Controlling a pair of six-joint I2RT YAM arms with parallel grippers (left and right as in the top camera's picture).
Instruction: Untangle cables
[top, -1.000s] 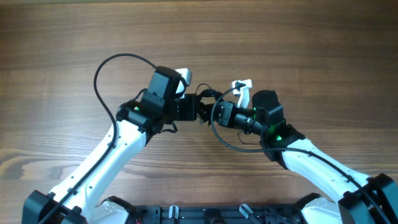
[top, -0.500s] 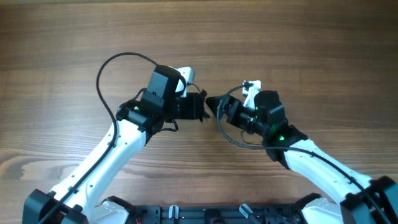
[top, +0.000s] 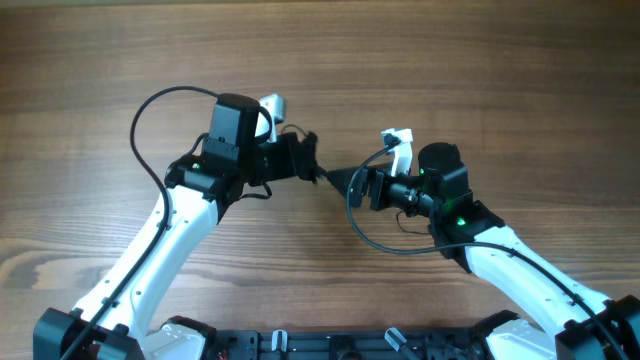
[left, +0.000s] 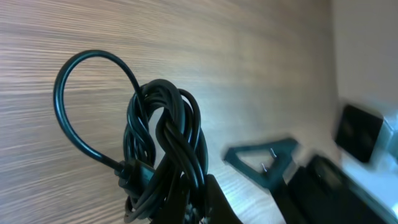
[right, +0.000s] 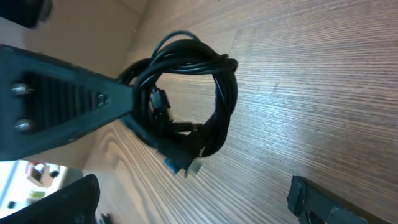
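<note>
One knotted bundle of cables (left: 165, 143), clamped in left pincer (top: 308, 160), right pincer (top: 340, 182) spread wide nearby

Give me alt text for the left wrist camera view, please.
A knotted bundle of thin black cables, one loop bulging out to the left, rises from the shut left gripper at the bottom edge. A wooden table lies behind it.

A wooden table (top: 90, 60) fills the overhead view. Its brown grain runs left to right, with darker streaks and paler patches toward the lower left. A black rail (top: 330, 343) with small light clips lies along its near edge. In the left wrist view a pale surface (left: 367, 56) lies past the table's edge.
</note>
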